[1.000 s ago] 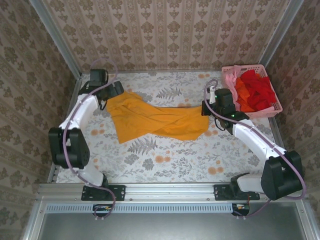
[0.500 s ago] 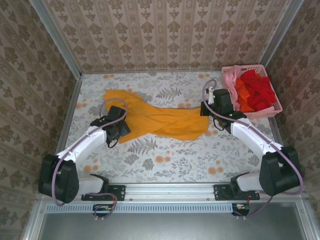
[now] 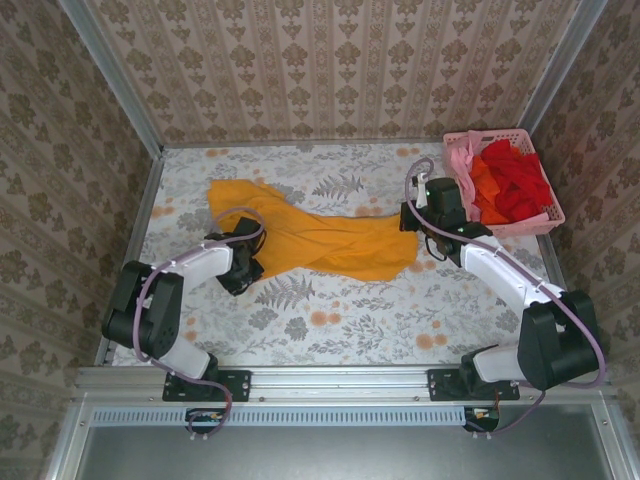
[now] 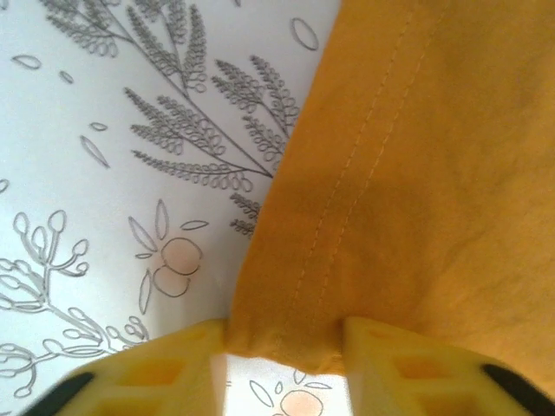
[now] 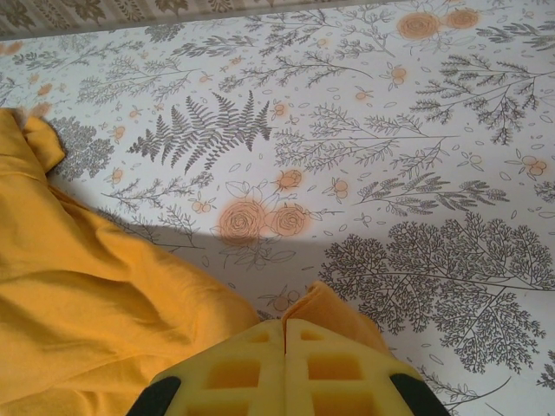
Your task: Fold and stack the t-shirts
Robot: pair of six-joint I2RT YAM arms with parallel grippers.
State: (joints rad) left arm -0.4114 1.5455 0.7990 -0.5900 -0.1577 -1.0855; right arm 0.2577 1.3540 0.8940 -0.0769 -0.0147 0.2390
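Observation:
An orange-yellow t-shirt (image 3: pixel 320 240) lies crumpled across the middle of the table. My left gripper (image 3: pixel 243 272) is at its near-left corner. In the left wrist view the stitched hem (image 4: pixel 347 225) runs down between my yellow fingers (image 4: pixel 173 364), which touch it on both sides with a gap still between them, so the left gripper (image 4: pixel 284 338) is open. My right gripper (image 3: pixel 412 222) is at the shirt's right end. In the right wrist view, the right gripper (image 5: pixel 284 328) is shut on a fold of the t-shirt (image 5: pixel 338 314). Red and orange t-shirts (image 3: pixel 515 185) fill the basket.
The pink lattice basket (image 3: pixel 490 134) stands at the back right corner, a pink cloth (image 3: pixel 462 160) hanging over its left side. Metal rails and papered walls enclose the floral tabletop (image 3: pixel 350 310).
My left arm swung from the back left corner down to the shirt's near-left hem, and its jaws narrowed around the hem. The right gripper kept its hold and place.

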